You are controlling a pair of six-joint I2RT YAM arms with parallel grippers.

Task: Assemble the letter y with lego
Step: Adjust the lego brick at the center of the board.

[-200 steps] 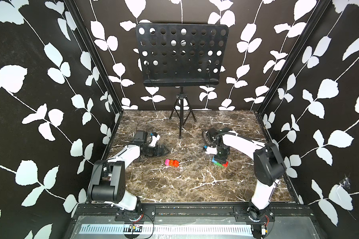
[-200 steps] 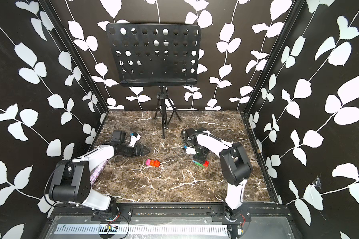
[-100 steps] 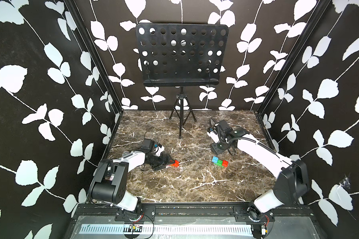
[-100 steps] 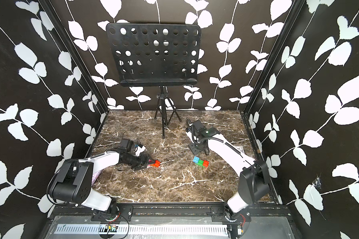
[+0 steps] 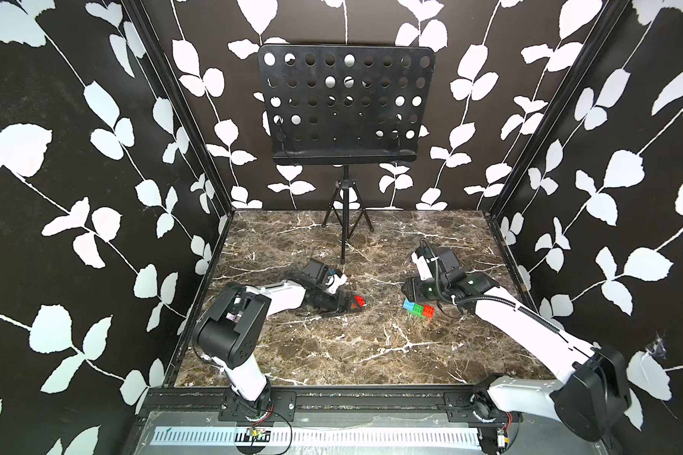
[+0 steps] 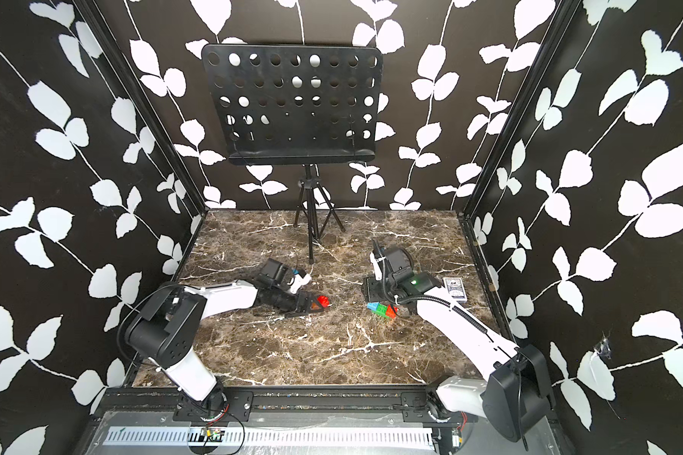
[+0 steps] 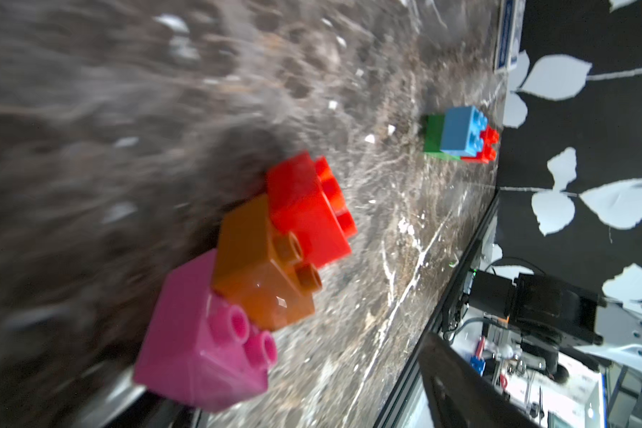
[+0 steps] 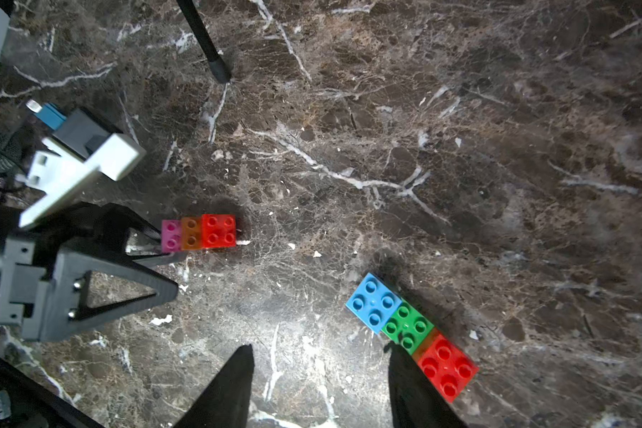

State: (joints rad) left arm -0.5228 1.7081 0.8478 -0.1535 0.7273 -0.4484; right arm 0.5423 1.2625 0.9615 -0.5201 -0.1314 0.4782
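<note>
Marble tabletop (image 8: pixel 460 148) open between pink-orange-red stack (image 8: pixel 199 232) and blue-green-red bar (image 8: pixel 410 335).

Leafy walls (image 5: pixel 95 157), marble floor (image 5: pixel 332 354)
Black paper with white leaves covers three sides; a perforated black stand (image 5: pixel 346 106) (on a tripod) rises at the back of the brown, white-veined slab.

Brown marble worktop (image 5: pixel 332 354) carried two separate brick pieces: pink-orange-red row (image 8: pixel 199 232) and blue-green-red bar (image 8: pixel 410 335), apart. Music stand tripod (image 5: pixel 346 212) stood at back, card box (image 6: pixel 455 290) near right edge.
</note>
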